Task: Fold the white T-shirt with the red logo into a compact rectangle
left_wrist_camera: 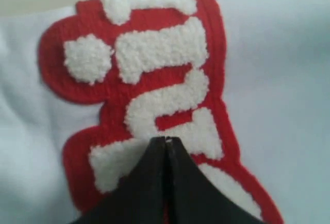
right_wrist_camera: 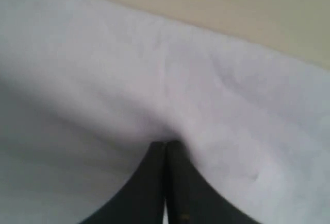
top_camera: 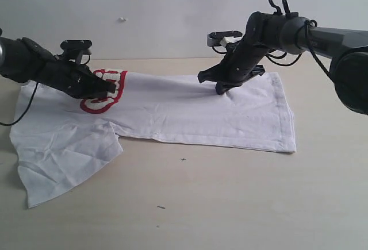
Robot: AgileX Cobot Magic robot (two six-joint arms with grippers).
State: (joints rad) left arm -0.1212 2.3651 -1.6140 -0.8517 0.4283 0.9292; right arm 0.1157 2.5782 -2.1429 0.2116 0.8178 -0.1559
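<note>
Left gripper (left_wrist_camera: 165, 141), jaws closed, sits at the logo (left_wrist_camera: 154, 80); right gripper (right_wrist_camera: 165, 144), closed, pinches the far edge of the shirt (top_camera: 190, 115).

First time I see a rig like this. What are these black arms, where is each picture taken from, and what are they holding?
Two robot arms work over a table. One picture looks on from outside; the other two come from cameras on each wrist. A white T-shirt lies on it, partly folded, red logo showing. The left gripper has its fingers closed at the logo; whether they pinch cloth is unclear. The right gripper has its fingers closed on a pucker of shirt.
</note>
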